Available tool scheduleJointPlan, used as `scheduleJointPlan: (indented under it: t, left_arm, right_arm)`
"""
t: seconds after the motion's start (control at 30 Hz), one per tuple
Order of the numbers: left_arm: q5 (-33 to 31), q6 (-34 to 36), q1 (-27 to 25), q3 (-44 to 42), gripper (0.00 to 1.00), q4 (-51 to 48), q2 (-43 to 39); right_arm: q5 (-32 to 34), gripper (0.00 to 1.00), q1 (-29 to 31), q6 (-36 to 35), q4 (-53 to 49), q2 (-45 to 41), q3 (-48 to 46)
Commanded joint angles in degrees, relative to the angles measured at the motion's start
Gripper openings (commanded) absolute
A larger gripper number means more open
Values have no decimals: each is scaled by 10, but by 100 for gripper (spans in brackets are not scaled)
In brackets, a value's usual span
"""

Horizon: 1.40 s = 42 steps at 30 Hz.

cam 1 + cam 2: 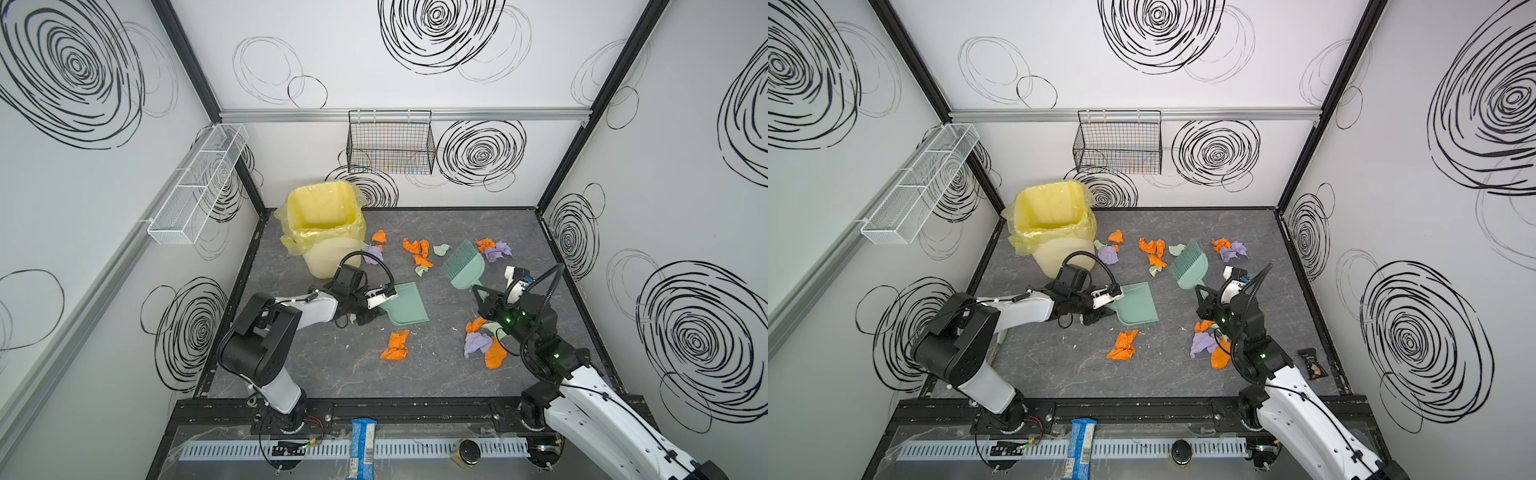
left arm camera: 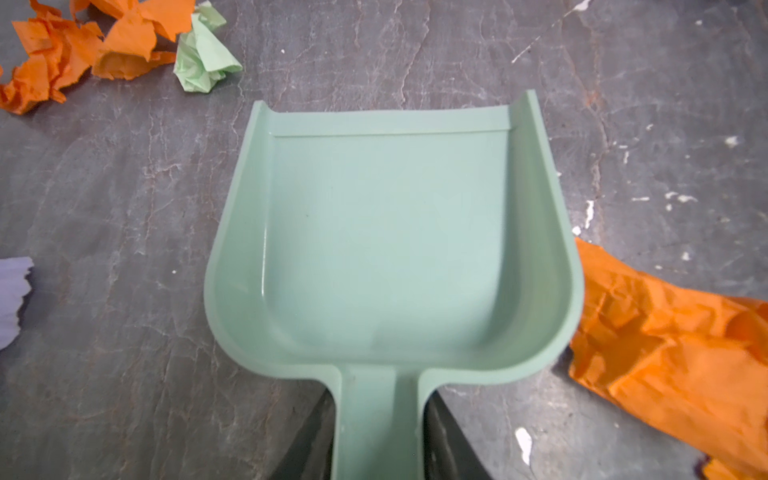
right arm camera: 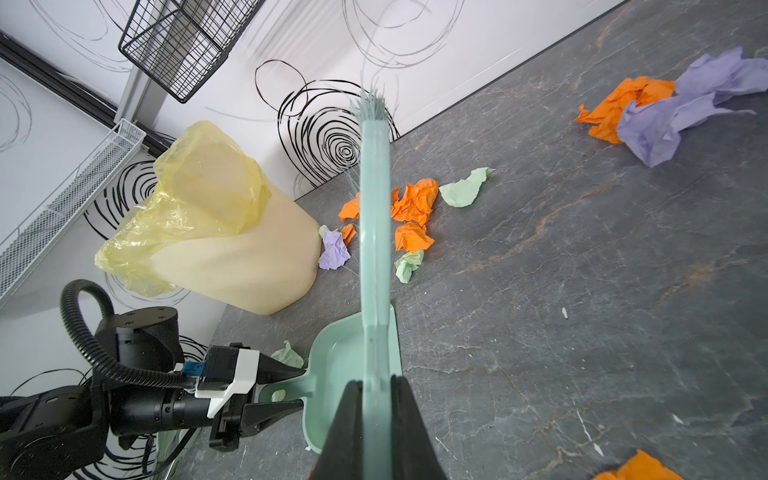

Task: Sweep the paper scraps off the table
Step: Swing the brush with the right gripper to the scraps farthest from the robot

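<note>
Paper scraps (image 1: 395,345) are scattered, in both top views, across the table (image 1: 415,374): near the far edge, at the middle and toward the right edge. In the left wrist view, the handle of the dustpan (image 2: 386,232) is clamped by the left gripper (image 2: 379,411). In the right wrist view, the brush (image 3: 374,216) is pinched by the right gripper (image 3: 376,390).

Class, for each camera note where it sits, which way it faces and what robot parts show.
Top views: overhead, looking down at table; left arm, right arm show.
Left wrist: looks along dustpan; left gripper flanks its handle.
Right wrist: looks along brush toward bin; right gripper grips it, left gripper shows.
Shared: dustpan.
</note>
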Motion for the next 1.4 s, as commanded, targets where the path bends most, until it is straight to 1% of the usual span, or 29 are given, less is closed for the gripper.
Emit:
scheduleJointPlan:
  t: [0.0, 0.17, 0.2, 0.27, 0.37, 0.5, 0.6, 0.67, 0.8, 0.93, 1.07, 1.13, 1.23, 1.33, 1.37]
  left_arm:
    - [5, 2, 4, 15, 32, -2, 8]
    - [8, 5, 4, 9, 20, -1, 2]
    - [10, 8, 5, 6, 15, -1, -1]
    - [17, 10, 8, 0, 1, -4, -8]
    - [38, 9, 25, -10, 0, -25, -33]
    - [70, -15, 66, -29, 0, -52, -113]
    - [115, -21, 115, -31, 0, -112, -179]
    - [140, -12, 151, -33, 0, -158, -220]
    - [158, 38, 205, -37, 0, -261, -292]
    - [169, 92, 249, -45, 0, -354, -349]
    - [177, 128, 294, -56, 0, -411, -397]
    - [182, 151, 313, -59, 0, -442, -415]
    - [187, 189, 337, -60, 0, -485, -430]
    - [196, 222, 362, -58, 0, -521, -440]
    - [198, 232, 368, -57, 0, -531, -440]
  right_arm:
    - [0, 0, -3, 1, 11, -8, -1]
    - [1, 0, -3, 1, 9, -8, -1]
    - [1, 0, -3, 1, 9, -8, 0]
    - [2, 0, -3, -2, 2, -8, 4]
    - [10, 0, -3, -12, -21, -6, 14]
    - [14, 0, -5, -24, -32, 6, 24]
    - [6, 0, -10, -28, -32, 51, 48]
    - [-15, 0, -10, -28, -12, 92, 72]
    - [-87, 0, -10, -14, 47, 215, 149]
    - [-138, 0, -8, 46, 85, 371, 264]
    - [-190, 0, -6, 102, 126, 529, 402]
    - [-226, 0, -6, 148, 148, 621, 477]
    - [-268, 0, -4, 207, 172, 736, 584]
    - [-280, 0, 5, 256, 182, 845, 691]
    - [-281, 0, 9, 270, 187, 870, 712]
